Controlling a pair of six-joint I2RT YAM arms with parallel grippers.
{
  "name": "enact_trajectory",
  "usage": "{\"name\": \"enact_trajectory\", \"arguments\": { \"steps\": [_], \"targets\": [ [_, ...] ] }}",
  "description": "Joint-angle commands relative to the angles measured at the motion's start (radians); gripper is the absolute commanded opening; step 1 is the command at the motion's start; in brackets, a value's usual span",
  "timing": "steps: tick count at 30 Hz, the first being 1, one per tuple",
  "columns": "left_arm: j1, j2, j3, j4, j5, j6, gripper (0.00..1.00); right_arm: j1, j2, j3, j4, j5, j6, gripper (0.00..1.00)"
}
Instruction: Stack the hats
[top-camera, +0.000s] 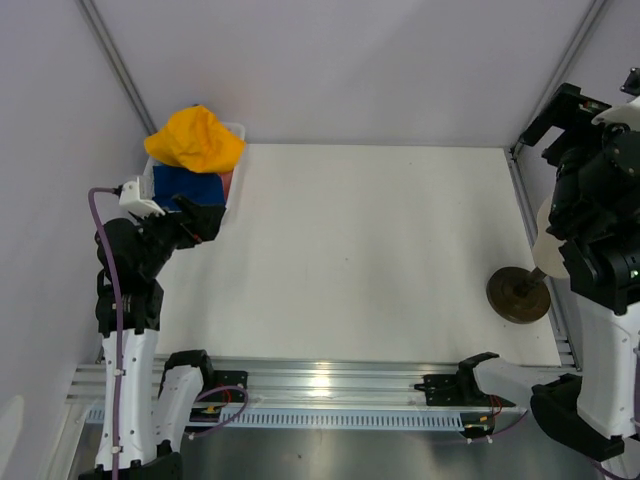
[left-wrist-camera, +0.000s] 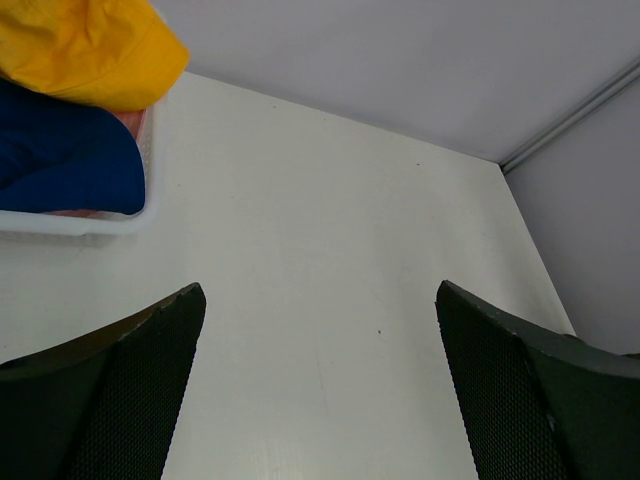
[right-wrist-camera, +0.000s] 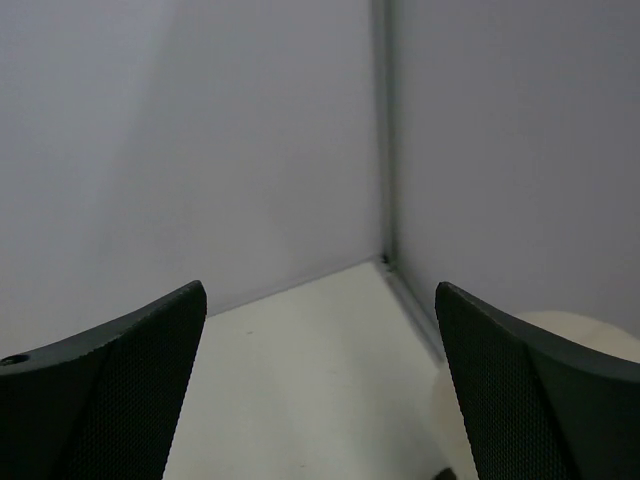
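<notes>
The yellow hat (top-camera: 195, 138) lies on the blue hat (top-camera: 187, 185) in a bin (left-wrist-camera: 70, 222) at the far left, maybe with a pink hat (left-wrist-camera: 133, 122) under them. The left gripper (left-wrist-camera: 320, 290), open and empty, is nearest, and the hats are just ahead on its left. The right gripper (right-wrist-camera: 320, 290), open too, is far off.

1. The top view sits high above and behind the robot. It looks down on the whole worktop (top-camera: 350, 250) from well back.
2. The left wrist view looks low and close between the left tool's (left-wrist-camera: 320, 290) fingers, across the worktop toward its far right corner.
3. The right wrist view looks between the right tool's (right-wrist-camera: 320, 288) fingers at the far right wall corner (right-wrist-camera: 385, 200).
4. Top and left wrist views share the yellow hat (top-camera: 195, 138) and navy hat (top-camera: 185, 185). Top and right wrist views share the mannequin head (right-wrist-camera: 585, 322).
</notes>
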Motion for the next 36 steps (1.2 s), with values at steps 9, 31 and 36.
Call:
{"name": "enact_trajectory", "arguments": {
  "steps": [9, 31, 36],
  "targets": [
    [0.014, 0.007, 0.015, 0.021, 0.041, 0.032, 0.99, -0.470, 0.074, 0.025, -0.131, 0.112, 0.031, 0.99],
    [0.014, 0.056, 0.024, 0.027, 0.137, 0.035, 1.00, -0.974, -0.016, -0.305, -0.088, -0.348, 0.300, 0.99],
    [0.017, 0.061, 0.027, 0.022, 0.146, 0.035, 1.00, -0.980, -0.067, -0.399, -0.058, -0.514, 0.338, 0.99]
  ]
}}
